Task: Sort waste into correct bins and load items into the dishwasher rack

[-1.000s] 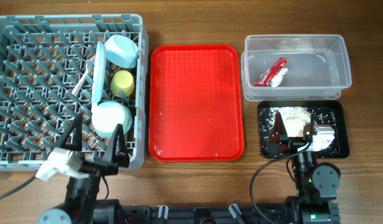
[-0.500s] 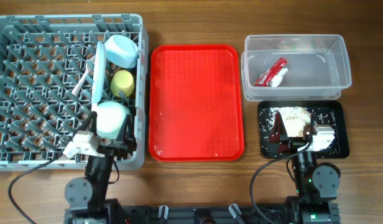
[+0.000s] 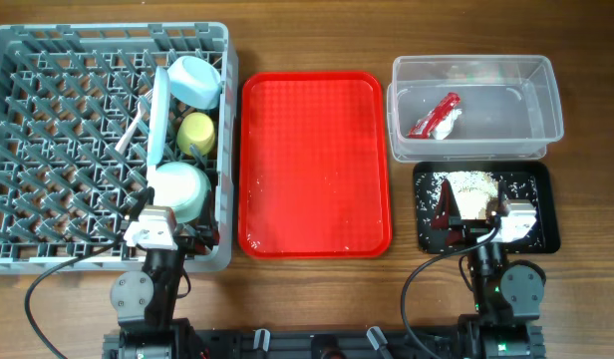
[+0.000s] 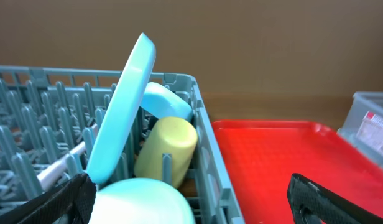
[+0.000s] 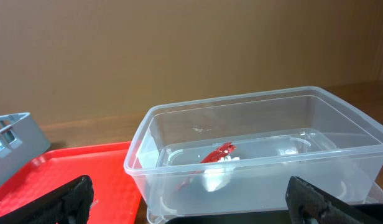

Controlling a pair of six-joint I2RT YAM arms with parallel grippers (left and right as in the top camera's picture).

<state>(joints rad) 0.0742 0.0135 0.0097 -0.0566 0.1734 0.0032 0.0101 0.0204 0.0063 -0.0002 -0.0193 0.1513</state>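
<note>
Left gripper [image 4: 191, 190]: stood wide apart, empty; only tips showed.
Right gripper [image 5: 188, 190]: likewise parted.
Rack [image 3: 68, 130]: held plate [image 4: 120, 112], yellow cup [image 4: 166, 149]; bowl [image 4: 142, 202] cropped below.
Clear tub [image 5: 341, 124]: held red wrapper [image 5: 213, 155].
Black tray [image 3: 546, 189]: partly hidden by right arm.

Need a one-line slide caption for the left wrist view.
Light blue plate leaning on edge in the grey rack, yellow cup lying beside it, red tray to the right.

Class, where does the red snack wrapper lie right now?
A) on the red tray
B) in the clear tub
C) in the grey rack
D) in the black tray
B: the red wrapper lies inside the clear tub, next to white paper.
</note>
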